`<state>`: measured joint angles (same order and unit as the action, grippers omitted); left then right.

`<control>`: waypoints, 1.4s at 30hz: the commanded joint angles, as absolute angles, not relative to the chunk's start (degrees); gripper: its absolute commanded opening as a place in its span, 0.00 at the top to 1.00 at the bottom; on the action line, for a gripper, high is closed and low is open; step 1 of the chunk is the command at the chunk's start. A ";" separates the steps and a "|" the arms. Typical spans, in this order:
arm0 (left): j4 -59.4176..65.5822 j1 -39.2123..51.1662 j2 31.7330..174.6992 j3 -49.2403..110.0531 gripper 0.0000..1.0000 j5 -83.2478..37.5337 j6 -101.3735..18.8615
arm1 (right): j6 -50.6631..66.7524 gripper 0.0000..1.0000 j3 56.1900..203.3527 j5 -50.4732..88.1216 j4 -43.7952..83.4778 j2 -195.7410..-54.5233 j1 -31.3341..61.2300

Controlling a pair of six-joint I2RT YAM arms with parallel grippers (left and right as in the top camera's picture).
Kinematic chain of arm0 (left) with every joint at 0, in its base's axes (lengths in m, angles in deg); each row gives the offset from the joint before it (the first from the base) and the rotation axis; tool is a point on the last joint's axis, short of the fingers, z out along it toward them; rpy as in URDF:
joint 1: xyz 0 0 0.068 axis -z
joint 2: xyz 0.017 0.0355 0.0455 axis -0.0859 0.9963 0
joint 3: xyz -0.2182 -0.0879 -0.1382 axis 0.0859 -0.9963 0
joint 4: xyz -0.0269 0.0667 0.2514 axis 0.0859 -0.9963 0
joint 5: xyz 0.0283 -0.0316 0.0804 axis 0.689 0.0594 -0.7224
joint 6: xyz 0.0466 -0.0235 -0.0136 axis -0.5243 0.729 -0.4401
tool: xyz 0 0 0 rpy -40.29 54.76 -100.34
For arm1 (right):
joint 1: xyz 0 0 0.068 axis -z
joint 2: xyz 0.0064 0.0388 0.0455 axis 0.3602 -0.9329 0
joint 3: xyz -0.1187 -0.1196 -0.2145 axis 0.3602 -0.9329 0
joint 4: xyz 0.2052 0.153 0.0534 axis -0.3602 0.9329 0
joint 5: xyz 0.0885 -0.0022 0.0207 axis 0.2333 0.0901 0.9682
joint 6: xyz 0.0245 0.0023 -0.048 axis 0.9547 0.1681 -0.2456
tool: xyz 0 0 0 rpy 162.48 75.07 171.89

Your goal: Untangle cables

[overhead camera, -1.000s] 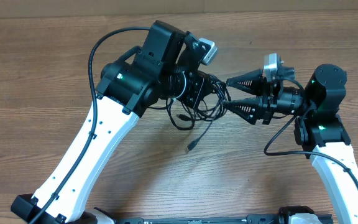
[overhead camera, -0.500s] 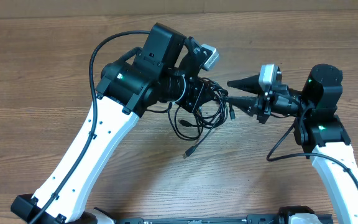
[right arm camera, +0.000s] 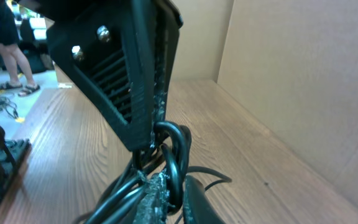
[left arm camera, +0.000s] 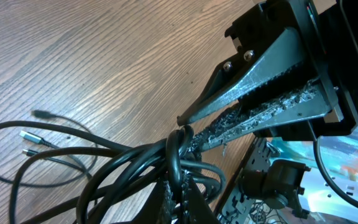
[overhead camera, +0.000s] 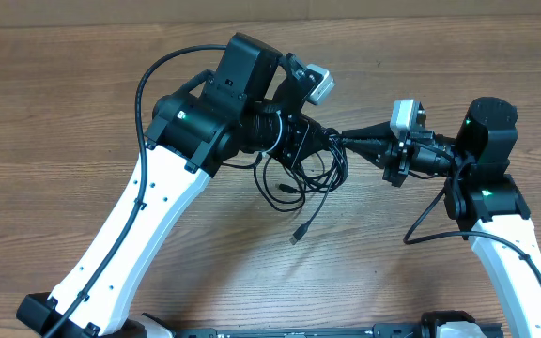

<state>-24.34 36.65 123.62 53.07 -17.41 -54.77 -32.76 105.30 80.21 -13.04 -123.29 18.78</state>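
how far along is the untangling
Done: nothing is separated yet; the cables are one looped bundle. In hand: the left gripper holds the bundle, and the right gripper is pinched on a loop beside it. Left: pull the strands apart and lay each out singly.

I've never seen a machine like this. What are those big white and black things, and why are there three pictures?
They are two robot arms, each ending in a two-finger gripper, like a pincer. One picture looks down from above. The other two come from small cameras on the arms' wrists, so the fingers look huge. Thin black cables are tangled together, with some ends hanging above the wooden table. The left gripper pinches the bundle, and the right gripper is closed on one loop of it.
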 commanded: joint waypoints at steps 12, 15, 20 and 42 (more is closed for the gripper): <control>-20.23 38.05 123.34 53.88 0.96 -14.99 -54.56 | -32.94 0.96 106.59 80.10 -11.01 -122.54 18.54; -19.31 38.12 123.34 53.88 0.96 -15.08 -54.56 | -32.96 0.96 106.59 80.10 -9.55 -122.54 18.54; -17.91 38.12 123.34 53.88 0.96 -18.77 -52.85 | -32.96 0.96 106.59 81.26 -6.59 -122.54 18.54; -14.87 38.51 123.34 53.88 0.96 -25.37 -49.77 | -32.96 0.59 106.59 78.15 1.54 -122.54 18.61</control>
<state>-13.61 37.94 123.62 53.03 -25.26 -48.96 -33.11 105.48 83.97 1.45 -123.09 18.81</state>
